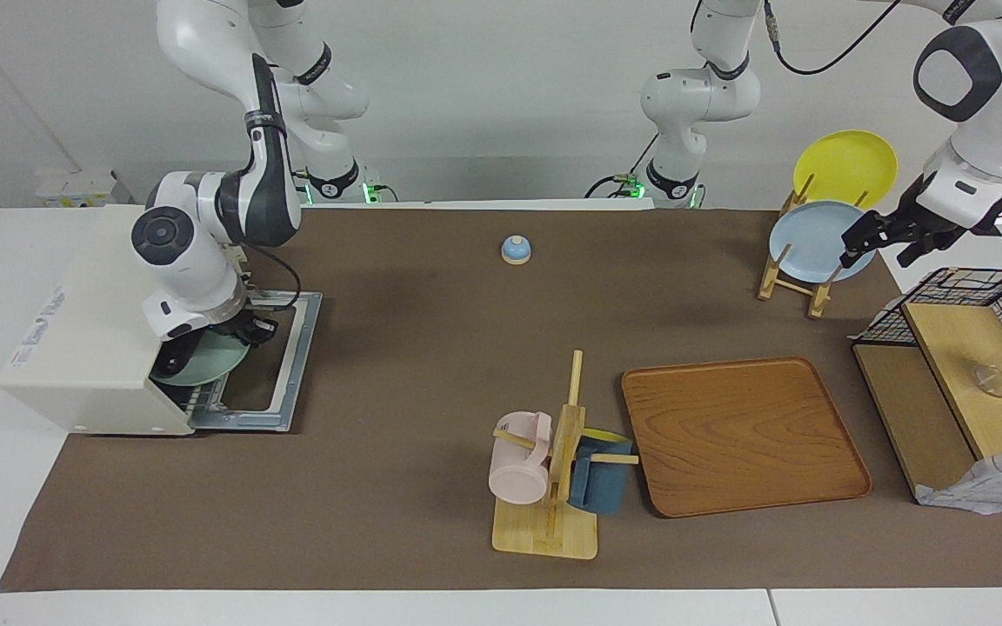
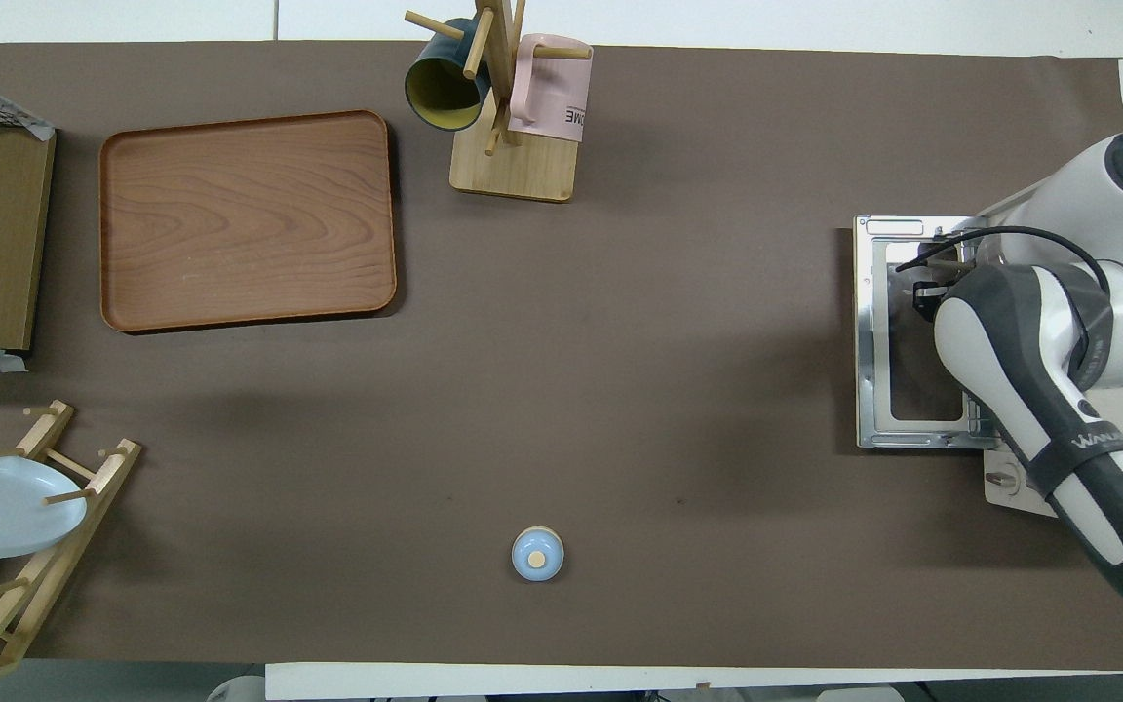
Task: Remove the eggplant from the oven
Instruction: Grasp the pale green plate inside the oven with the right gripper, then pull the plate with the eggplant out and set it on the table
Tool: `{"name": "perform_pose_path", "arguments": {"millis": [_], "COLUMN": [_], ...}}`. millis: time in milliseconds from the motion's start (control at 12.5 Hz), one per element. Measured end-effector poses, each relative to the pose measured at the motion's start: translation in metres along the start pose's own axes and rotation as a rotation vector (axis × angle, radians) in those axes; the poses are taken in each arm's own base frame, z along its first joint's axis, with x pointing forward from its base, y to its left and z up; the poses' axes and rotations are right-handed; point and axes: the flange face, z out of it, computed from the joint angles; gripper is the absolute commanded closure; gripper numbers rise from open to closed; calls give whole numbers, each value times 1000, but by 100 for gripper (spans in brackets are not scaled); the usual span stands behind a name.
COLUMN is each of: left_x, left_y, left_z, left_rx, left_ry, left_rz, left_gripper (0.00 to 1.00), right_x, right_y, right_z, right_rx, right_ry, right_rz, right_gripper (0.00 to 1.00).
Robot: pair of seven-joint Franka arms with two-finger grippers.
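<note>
The oven (image 1: 92, 348) stands at the right arm's end of the table, its door (image 1: 270, 365) dropped flat so the right gripper (image 1: 244, 330) can reach the green plate (image 1: 201, 365) at its mouth; whether that gripper's fingers are apart or together cannot be told. The eggplant cannot be made out for certain, though it is presumably on that plate. The left gripper (image 1: 871, 236) waits over the plate rack (image 1: 792, 278), its fingers wide open.

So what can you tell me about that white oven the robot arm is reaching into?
The oven is a cream-white box at the right arm's end of the table, seemingly painted metal. Its door is dropped flat open onto the brown mat, a silvery frame around dark glass. A wire rack shows at the mouth, with a mint-green plate partly out over it. The right gripper is at the opening, above the plate. The eggplant is presumably on the plate but can't be made out for certain; the arm hides most of the inside.
</note>
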Motion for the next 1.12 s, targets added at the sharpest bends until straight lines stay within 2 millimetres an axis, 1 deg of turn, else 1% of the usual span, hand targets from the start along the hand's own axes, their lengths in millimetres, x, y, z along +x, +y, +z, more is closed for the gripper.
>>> {"name": "perform_pose_path", "arguments": {"millis": [80, 161, 241, 321, 401, 482, 562, 642, 723, 803, 883, 964, 1044, 1124], "left_x": [0, 0, 0, 0, 0, 0, 0, 0, -1, -1, -2, -4, -6, -7], "left_y": [0, 0, 0, 0, 0, 0, 0, -1, -3, -6, -11, -18, -25, -30], "left_z": [0, 0, 0, 0, 0, 0, 0, 0, 0, 0, 0, 1, 1, 1], "left_rx": [0, 0, 0, 0, 0, 0, 0, 0, 0, -1, -1, -2, -3, -4], "left_ry": [0, 0, 0, 0, 0, 0, 0, 0, 0, 0, 0, -1, -2, -3], "left_rz": [0, 0, 0, 0, 0, 0, -2, -5, -9, -16, -26, -39, -52, -60], "left_gripper": [0, 0, 0, 0, 0, 0, 0, 0, 0, 0, 0, 0, 0, 0], "right_x": [-3, -6, -9, -12, -15, -20, -27, -36, -46, -57, -69, -79, -89, -97], "right_y": [-22, -48, -81, -123, -169, -223, -277, -332, -385, -432, -471, -502, -529, -543], "right_z": [-7, -15, -28, -45, -62, -75, -80, -79, -71, -57, -41, -26, -14, -9], "right_rx": [-9, -21, -37, -56, -72, -80, -76, -67, -61, -55, -46, -29, 0, 14], "right_ry": [1, -5, -13, -17, -15, -16, -21, -15, -6, 4, 8, 11, 24, 34], "right_rz": [-35, -52, -50, -36, -19, 6, 29, 55, 75, 86, 89, 88, 94, 100], "right_gripper": [100, 100, 100, 100, 100, 100, 100, 100, 100, 100, 100, 99, 91, 77]}}
